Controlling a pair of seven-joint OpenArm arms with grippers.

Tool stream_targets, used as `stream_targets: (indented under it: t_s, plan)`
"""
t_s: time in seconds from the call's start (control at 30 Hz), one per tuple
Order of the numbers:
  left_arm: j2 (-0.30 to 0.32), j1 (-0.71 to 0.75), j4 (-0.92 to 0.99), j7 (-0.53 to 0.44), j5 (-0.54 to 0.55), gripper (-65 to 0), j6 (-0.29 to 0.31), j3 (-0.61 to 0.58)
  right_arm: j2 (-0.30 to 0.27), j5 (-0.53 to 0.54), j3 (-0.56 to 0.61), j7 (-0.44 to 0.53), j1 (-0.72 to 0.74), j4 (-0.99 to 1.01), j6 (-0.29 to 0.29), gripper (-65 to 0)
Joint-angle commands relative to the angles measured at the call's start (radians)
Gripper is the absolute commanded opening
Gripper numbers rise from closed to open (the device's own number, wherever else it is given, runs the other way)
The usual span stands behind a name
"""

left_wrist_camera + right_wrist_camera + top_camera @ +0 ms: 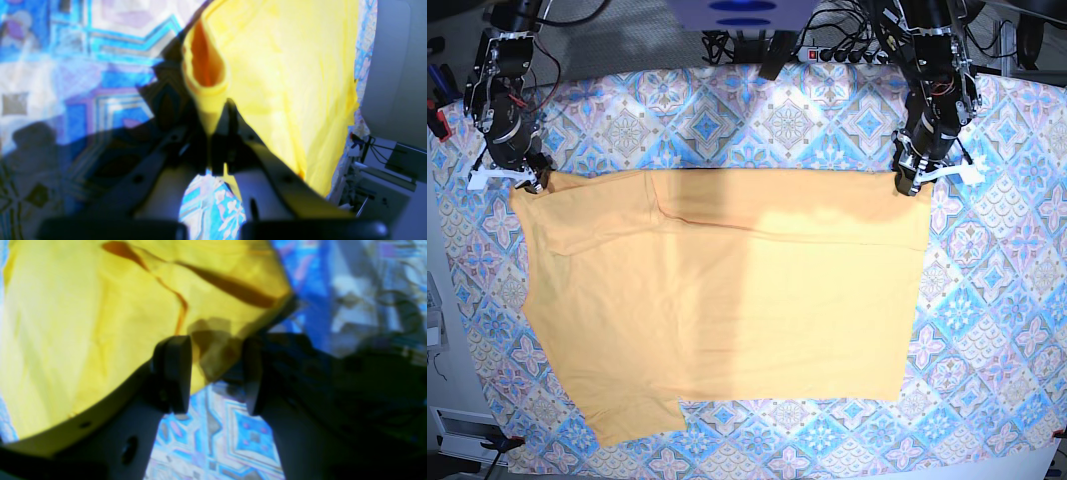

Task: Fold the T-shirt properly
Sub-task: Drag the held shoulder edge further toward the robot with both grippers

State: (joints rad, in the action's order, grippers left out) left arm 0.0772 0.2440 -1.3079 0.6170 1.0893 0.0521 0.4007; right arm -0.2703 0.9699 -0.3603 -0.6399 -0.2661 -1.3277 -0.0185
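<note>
I am looking at the T-shirt (727, 300) lying spread nearly flat on the counter (997, 300), its long axis running side to side across the base view, with both hands parked on its far edge, one at each far corner. My left hand (217, 133) is pinching that edge closed at the corner on the base view's right, and a tube of yellow cloth is bulging up out of its fingers in the wrist view. My right hand (217, 373) is standing with its fingers (176, 373) parted at the other far corner, the cloth's tip lying between them but not clamped. From each hand the whole body of the shirt is stretching toward the near side, so I am judging the next fold to depend on carrying this far edge over the cloth. The patterned tablecloth (807, 120) is showing all round, cables (847, 40) are trailing beyond the far edge, and nothing is lying on the shirt.
</note>
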Motion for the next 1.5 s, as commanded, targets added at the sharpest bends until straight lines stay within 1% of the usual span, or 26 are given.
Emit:
stream_targets:
  t_s: [0.0, 0.3, 0.5, 0.57, 0.63, 0.7, 0.73, 0.77, 0.9, 0.93, 1.0, 1.1, 1.23, 1.47]
  plan:
    - [0.003, -0.001, -0.008, 0.01, -0.005, -65.0, -0.005, -0.001, -0.019, 0.002, -0.013, 0.01, 0.001, -0.016, 0.01, -40.5]
    - [0.003, -0.001, -0.008, 0.01, -0.005, -65.0, -0.005, -0.003, -0.019, 0.001, -0.024, 0.015, 0.006, -0.005, 0.012, -40.5]
    - [0.003, -0.001, -0.008, 0.01, -0.005, -65.0, -0.005, -0.003, -0.019, 0.004, -0.018, 0.01, 0.066, 0.067, 0.012, -40.8]
    - [0.003, -0.001, -0.008, 0.01, -0.005, -65.0, -0.005, -0.001, -0.019, 0.004, -0.019, 0.01, 0.075, 0.089, 0.035, -40.9]
    - [0.003, -0.001, -0.008, 0.01, -0.005, -65.0, -0.005, -0.001, -0.019, 0.002, -0.023, 0.01, 0.075, 0.099, 0.081, -41.1]
    - [0.003, -0.001, -0.008, 0.01, -0.005, -65.0, -0.005, -0.001, -0.019, 0.001, -0.023, 0.01, 0.084, 0.099, 0.125, -43.1]
    - [0.003, -0.001, -0.008, 0.01, -0.005, -65.0, -0.005, -0.001, -0.019, 0.001, -0.023, 0.01, 0.087, 0.099, 0.142, -45.3]
    - [0.003, -0.001, -0.008, 0.01, -0.005, -65.0, -0.005, -0.001, -0.019, 0.001, -0.023, 0.01, 0.087, 0.101, 0.153, -48.9]
    - [0.003, 0.001, -0.008, 0.01, -0.005, -65.0, -0.005, -0.001, -0.019, 0.001, -0.024, 0.01, 0.08, 0.101, 0.156, -63.9]
    - [0.003, 0.002, -0.008, 0.01, -0.005, -65.0, -0.005, -0.001, -0.02, 0.002, -0.024, 0.01, 0.078, 0.101, 0.157, -65.0]
    - [0.003, 0.021, -0.014, 0.01, -0.004, -65.0, -0.005, -0.001, -0.024, 0.005, -0.029, 0.01, 0.055, 0.095, 0.157, -64.8]
    - [0.003, 0.041, -0.015, 0.011, -0.001, -65.0, -0.005, -0.001, -0.022, 0.005, -0.078, 0.009, 0.02, 0.084, 0.157, -64.8]
    - [0.005, 0.076, -0.017, 0.011, -0.001, -65.0, -0.005, -0.001, -0.022, 0.005, -0.113, 0.007, -0.032, 0.08, 0.159, -64.8]
    - [0.005, 0.185, -0.132, 0.011, -0.001, -65.0, -0.004, -0.001, -0.025, 0.005, -0.13, 0.007, -0.114, 0.021, 0.159, -64.8]
